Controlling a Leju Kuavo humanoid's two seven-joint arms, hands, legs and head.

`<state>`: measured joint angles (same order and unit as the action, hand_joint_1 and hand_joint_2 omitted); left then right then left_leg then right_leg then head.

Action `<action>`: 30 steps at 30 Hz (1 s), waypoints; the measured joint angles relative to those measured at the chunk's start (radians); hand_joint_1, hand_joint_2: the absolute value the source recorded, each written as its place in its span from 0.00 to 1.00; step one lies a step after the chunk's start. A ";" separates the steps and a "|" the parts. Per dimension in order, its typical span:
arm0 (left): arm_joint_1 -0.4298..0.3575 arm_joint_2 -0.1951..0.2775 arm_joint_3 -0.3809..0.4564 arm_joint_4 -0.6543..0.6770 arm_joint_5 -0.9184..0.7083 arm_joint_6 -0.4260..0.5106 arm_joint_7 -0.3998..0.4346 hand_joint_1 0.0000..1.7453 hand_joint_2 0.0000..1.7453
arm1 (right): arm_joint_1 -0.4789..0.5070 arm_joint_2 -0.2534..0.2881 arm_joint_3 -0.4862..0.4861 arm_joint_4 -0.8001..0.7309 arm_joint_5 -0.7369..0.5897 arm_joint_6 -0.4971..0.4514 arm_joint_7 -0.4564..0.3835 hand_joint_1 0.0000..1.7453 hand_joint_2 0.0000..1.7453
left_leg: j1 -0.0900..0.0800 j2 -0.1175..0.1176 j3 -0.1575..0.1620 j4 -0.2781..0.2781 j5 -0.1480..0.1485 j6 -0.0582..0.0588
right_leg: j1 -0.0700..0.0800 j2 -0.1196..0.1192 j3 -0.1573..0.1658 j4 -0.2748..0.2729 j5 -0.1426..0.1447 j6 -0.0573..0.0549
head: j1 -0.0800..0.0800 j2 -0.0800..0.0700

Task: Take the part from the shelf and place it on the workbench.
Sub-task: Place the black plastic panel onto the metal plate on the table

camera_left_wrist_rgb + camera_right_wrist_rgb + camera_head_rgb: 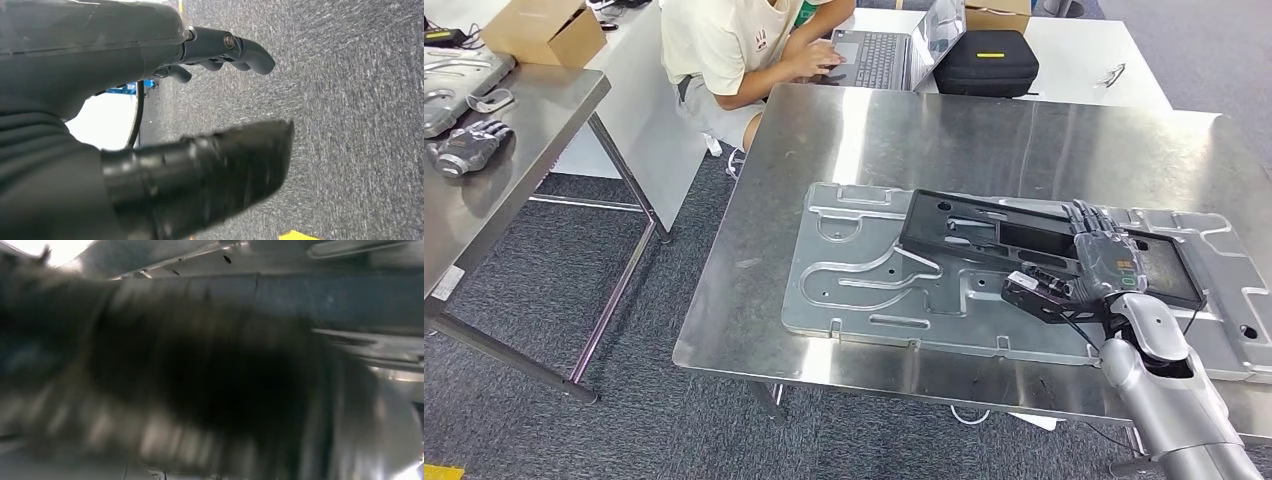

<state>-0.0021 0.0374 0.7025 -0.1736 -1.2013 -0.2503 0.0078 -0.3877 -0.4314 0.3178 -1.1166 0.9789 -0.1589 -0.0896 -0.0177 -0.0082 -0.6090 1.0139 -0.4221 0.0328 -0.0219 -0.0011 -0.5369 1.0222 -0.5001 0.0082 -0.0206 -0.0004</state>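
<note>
Counter (984, 130): steel, under the right robot hand.
Plate (854, 270): stamped metal, flat on counter.
Part (984, 235): black frame lying on plate, beneath right robot hand (1104, 262); grasp cannot be told.
Left robot hand (220, 100): released, above carpet.

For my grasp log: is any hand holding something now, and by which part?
The right hand lies on the right part of the black part, which rests on the metal plate; a real grip cannot be told. The left hand holds nothing.
</note>
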 joint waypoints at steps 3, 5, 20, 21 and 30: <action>0.000 0.001 0.001 0.000 -0.002 0.003 0.012 0.00 0.00 | 0.009 0.001 0.007 -0.039 -0.002 0.010 0.004 0.00 0.00 | -0.003 0.000 0.000 0.002 -0.003 0.008 | -0.004 0.001 0.002 -0.006 0.003 0.006 | 0.000 0.000; 0.000 0.003 0.001 0.000 -0.004 0.004 0.021 0.00 0.00 | 0.014 0.002 0.013 -0.074 -0.002 0.014 0.008 0.00 0.00 | -0.001 0.003 0.009 -0.015 0.006 0.021 | -0.006 0.002 0.009 -0.014 0.005 0.015 | -0.001 0.000; 0.005 -0.002 0.021 0.000 -0.021 0.063 0.035 0.00 0.00 | 0.096 0.056 0.101 -0.408 -0.049 0.076 0.144 0.00 0.00 | 0.027 0.000 -0.028 0.027 0.015 -0.026 | -0.020 0.010 -0.021 0.044 -0.010 0.009 | 0.000 0.000; 0.008 -0.002 0.022 0.000 -0.022 0.067 0.036 0.00 0.00 | 0.101 0.058 0.107 -0.432 -0.046 0.076 0.149 0.00 0.00 | 0.029 0.000 -0.036 0.037 0.002 -0.032 | -0.019 0.010 -0.029 0.045 -0.004 -0.001 | 0.000 0.000; 0.011 -0.008 0.022 -0.001 -0.038 0.083 0.043 0.00 0.00 | 0.162 0.063 0.151 -0.577 -0.033 0.076 0.163 0.00 0.00 | 0.022 0.003 0.021 0.146 -0.120 -0.012 | 0.005 0.004 -0.101 0.044 0.055 -0.028 | 0.000 0.000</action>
<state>0.0089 0.0290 0.7248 -0.1745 -1.2389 -0.1675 0.0510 -0.2256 -0.3683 0.4684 -1.6938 0.9454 -0.0827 0.0733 0.0044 -0.0056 -0.5876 1.1603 -0.5419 0.0205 -0.0171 0.0029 -0.6383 1.0665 -0.4449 -0.0202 -0.0210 -0.0004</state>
